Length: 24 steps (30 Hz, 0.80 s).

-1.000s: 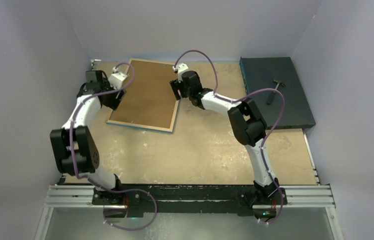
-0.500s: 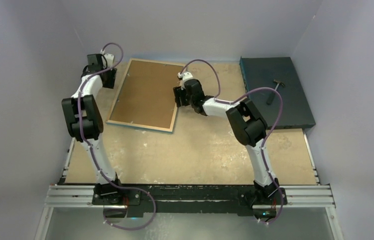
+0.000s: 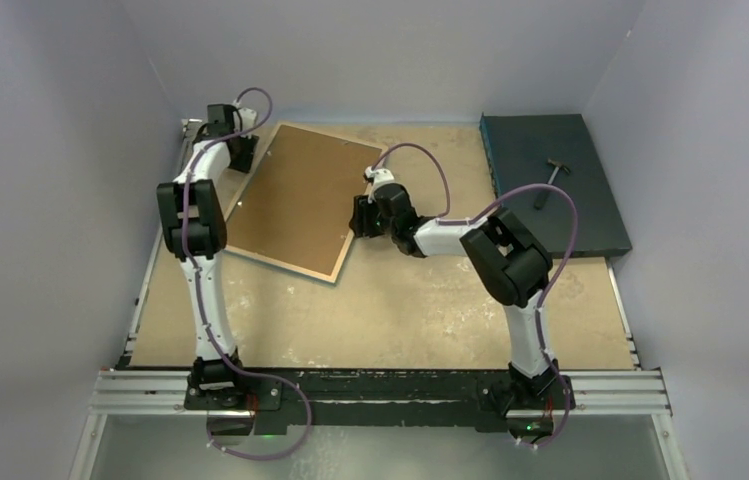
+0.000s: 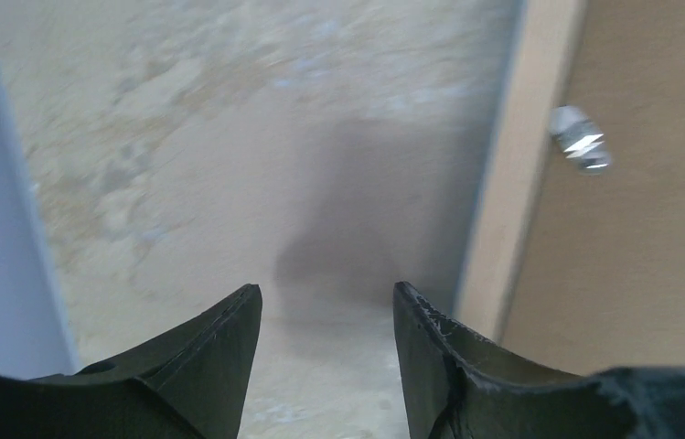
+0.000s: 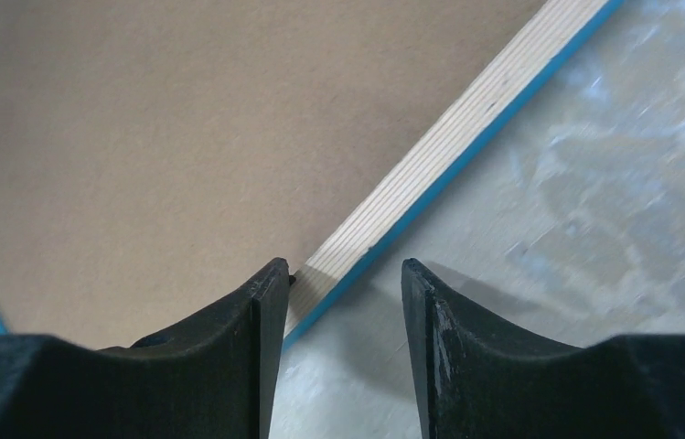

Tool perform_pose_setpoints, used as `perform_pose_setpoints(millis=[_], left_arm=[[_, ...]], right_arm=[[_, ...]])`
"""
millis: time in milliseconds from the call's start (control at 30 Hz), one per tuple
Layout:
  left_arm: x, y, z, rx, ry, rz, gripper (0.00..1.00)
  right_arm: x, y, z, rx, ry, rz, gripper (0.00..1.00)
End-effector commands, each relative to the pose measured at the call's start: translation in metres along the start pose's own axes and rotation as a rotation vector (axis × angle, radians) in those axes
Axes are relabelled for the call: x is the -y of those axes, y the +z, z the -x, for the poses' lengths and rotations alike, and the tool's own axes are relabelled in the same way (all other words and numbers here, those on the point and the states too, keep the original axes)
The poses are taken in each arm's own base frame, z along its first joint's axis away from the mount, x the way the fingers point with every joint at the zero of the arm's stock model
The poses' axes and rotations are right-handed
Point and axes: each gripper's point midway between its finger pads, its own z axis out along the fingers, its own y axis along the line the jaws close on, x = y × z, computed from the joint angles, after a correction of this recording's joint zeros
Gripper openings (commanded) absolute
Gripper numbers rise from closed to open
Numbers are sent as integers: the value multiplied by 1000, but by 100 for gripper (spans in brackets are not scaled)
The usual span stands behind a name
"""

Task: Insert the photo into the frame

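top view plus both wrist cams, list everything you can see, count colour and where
frame: one, pale wood back up, blue edge, lying far left of centre
backing board: one, brown, inside the frame
clip: one seen, silvery, on the board by the frame's rim
slab: one, dark teal, far right corner
hammer: one, small, dark, on the slab
table: one, tan, mottled
left gripper: open, black, over bare table beside the frame
right gripper: open, black, at the frame's right edge

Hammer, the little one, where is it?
In the top view, the small dark hammer lies on the dark teal rectangular slab at the far right corner of the table.
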Motion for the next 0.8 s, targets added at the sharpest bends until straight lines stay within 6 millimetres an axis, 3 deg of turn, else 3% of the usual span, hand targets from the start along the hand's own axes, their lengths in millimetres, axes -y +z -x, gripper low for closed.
perform_pose_setpoints(millis=[0,233,367,433,633,767], left_arm=[[47,1,8,-4,96,-107,53],[98,-7,7,6,162,-261,52],[111,-9,2,-7,183,-323,50],[136,-17,6,4,213,-385,49],[195,-43,14,36,299,-522,49],[222,-58,24,63,332,-571,49]], right_arm=[[-28,-22,-44,-108,63,37,51],[-78,-43,-97,-179,91,107,51],[-109,-44,-130,-236,56,155,52],[-127,-46,-138,-255,46,203,53],[-165,-51,-131,-249,12,282,59],[-172,-54,-113,-217,-30,297,64]])
